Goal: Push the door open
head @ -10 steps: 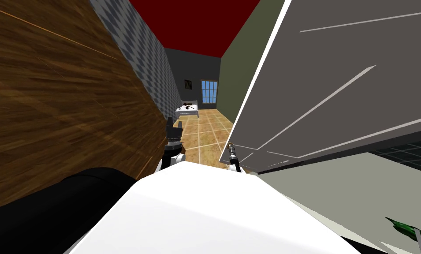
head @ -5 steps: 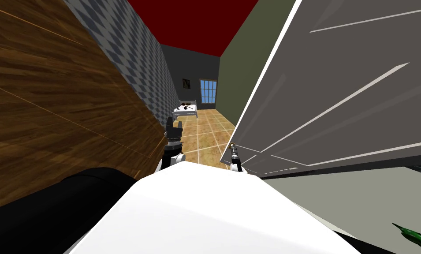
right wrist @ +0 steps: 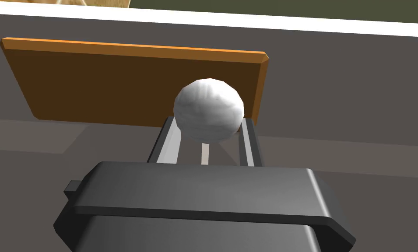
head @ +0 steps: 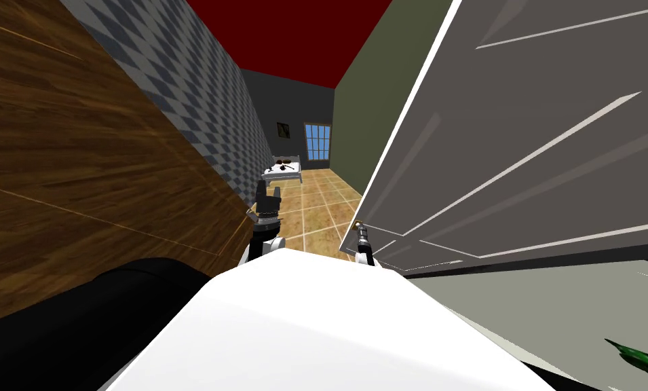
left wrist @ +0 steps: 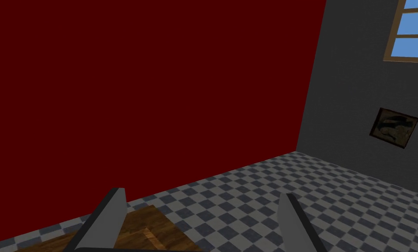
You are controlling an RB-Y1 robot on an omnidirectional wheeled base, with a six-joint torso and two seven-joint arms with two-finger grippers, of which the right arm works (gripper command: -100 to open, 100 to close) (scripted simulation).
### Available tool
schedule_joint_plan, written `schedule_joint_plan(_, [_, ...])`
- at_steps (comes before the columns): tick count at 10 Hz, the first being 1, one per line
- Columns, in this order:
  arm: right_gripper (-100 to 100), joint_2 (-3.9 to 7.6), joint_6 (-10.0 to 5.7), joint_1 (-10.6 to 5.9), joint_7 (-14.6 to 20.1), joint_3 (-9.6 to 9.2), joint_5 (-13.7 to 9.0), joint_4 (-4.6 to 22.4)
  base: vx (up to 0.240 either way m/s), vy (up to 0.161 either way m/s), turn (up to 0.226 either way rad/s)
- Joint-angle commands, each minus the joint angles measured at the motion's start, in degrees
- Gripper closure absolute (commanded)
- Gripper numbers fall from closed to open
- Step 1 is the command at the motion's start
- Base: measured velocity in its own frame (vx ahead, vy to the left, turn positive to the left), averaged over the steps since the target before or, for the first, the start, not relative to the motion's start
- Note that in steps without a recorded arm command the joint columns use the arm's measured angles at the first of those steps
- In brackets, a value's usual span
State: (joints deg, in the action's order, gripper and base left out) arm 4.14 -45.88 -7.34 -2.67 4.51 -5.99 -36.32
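The right gripper [right wrist: 208, 124] is clamping the white knob [right wrist: 209, 110] from both sides. The knob is sitting on a brown plate [right wrist: 94, 83] near the free edge of the grey door [head: 519, 136] — which is standing ajar. The left gripper [left wrist: 202, 193] is hanging spread wide — holding nothing.

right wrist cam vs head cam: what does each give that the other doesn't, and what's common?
Right wrist: the right gripper clamped on the sides of a white round knob, which sits on an orange-brown plate.
Head: the left gripper raised beside the checkered wall, the tiled floor past the gap, a bed and a window at the far end.
Both: the grey door and the right gripper at its edge.
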Motion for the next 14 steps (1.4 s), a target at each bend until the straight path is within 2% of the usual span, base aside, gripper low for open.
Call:
schedule_joint_plan(1, [100,1.44,-0.54,-0.75,0.2,1.60,-0.9,0.5,0.190,0.058,-0.051])
schedule_joint_plan(2, [100,1.44,-0.54,-0.75,0.2,1.60,-0.9,0.5,0.122,0.041,-0.060])
schedule_joint_plan(3, [100,1.55,-0.47,-0.82,-0.1,2.63,-1.4,0.6,0.150,0.037,-0.097])
schedule_joint_plan(4, [-100,1.00,0.71,0.13,-0.1,2.02,-1.2,-1.5,-0.012,0.091,-0.066])
schedule_joint_plan(10, [-100,-0.35,1.18,0.27,0.0,2.25,-1.7,-2.0,-0.193,0.100,-0.040])
schedule_joint_plan(11, [-100,-0.15,1.08,0.27,0.0,2.23,-1.7,-1.9,-0.064,0.057,-0.015])
schedule_joint_plan(14, [-100,0.17,0.32,0.60,-0.1,2.52,-1.8,-1.7,0.183,-0.030,0.030])
